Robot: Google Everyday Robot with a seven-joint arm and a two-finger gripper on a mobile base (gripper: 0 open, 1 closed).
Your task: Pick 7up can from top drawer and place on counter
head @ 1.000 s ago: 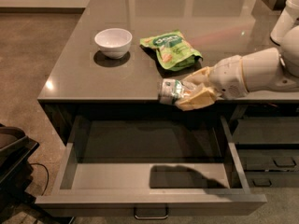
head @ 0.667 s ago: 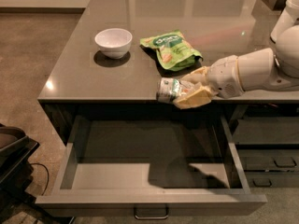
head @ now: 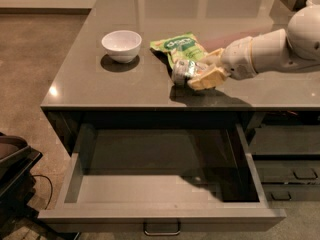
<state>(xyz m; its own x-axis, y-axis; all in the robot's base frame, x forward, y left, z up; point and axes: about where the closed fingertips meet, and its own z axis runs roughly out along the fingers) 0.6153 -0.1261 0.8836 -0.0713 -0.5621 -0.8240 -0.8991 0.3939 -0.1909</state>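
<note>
**Grey-brown counter, can in the gripper's grasp**

Glossy grey-brown stone counter [head: 100, 86] is spreading beneath the gripper [head: 199, 70], with the white arm [head: 272, 49] stretching away behind it. Below the gripper, the wide, shallow dark grey top drawer [head: 75, 184] is standing pulled out. A flat green snack bag [head: 181, 45] is lying just beyond the gripper, and a small white bowl [head: 121, 45] is sitting well apart, past its tip. The cream fingers [head: 206, 79] are gripping the small dented green-and-white 7up can [head: 180, 72], which is lying sideways over the counter. It is not touching the stone.
</note>
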